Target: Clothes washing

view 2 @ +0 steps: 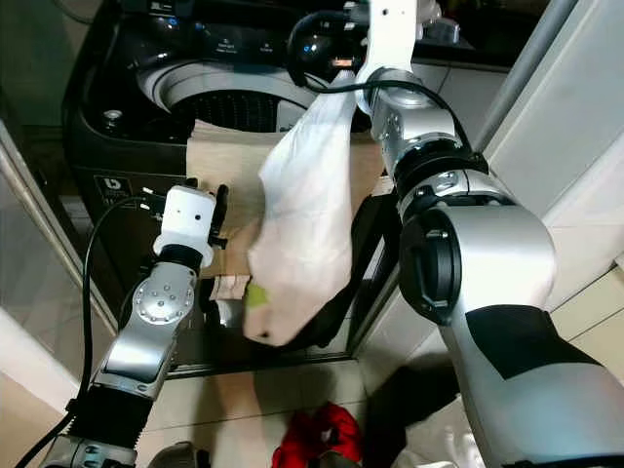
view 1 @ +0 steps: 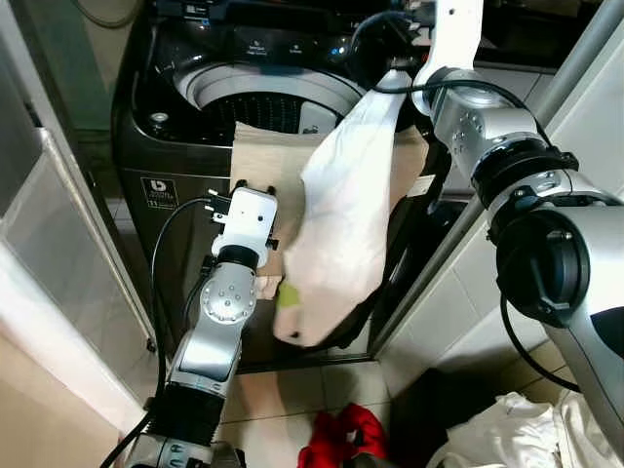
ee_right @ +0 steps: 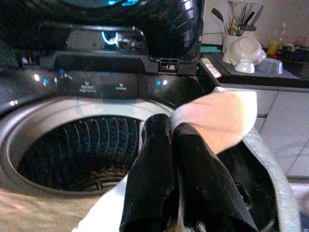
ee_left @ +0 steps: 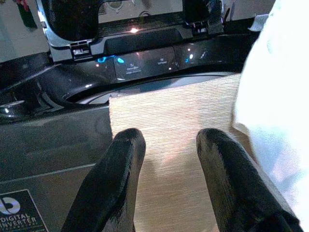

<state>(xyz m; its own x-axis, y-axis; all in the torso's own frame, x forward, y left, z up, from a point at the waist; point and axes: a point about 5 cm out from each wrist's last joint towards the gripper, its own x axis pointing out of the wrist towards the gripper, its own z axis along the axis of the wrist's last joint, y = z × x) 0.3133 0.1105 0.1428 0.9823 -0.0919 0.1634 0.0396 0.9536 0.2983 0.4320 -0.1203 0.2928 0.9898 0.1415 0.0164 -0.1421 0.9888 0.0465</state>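
Note:
A dark top-loading washing machine (view 1: 166, 107) stands open, its drum (ee_right: 72, 150) dark inside. My right gripper (ee_right: 171, 145) is shut on a white garment (view 1: 341, 214), held up at the machine's right rim so that the cloth hangs down the front. A sheet of beige cardboard is bent over the machine's front edge. My left gripper (ee_left: 164, 145) is open just in front of that beige cardboard (ee_left: 178, 125), low against the machine's front, with nothing between its fingers.
A red garment (view 1: 341, 434) lies on the tiled floor below. White laundry (view 1: 507, 434) is heaped at the lower right. A white door frame (view 1: 39, 195) runs along the left. A counter with bowls and utensils (ee_right: 246, 53) lies beyond the machine.

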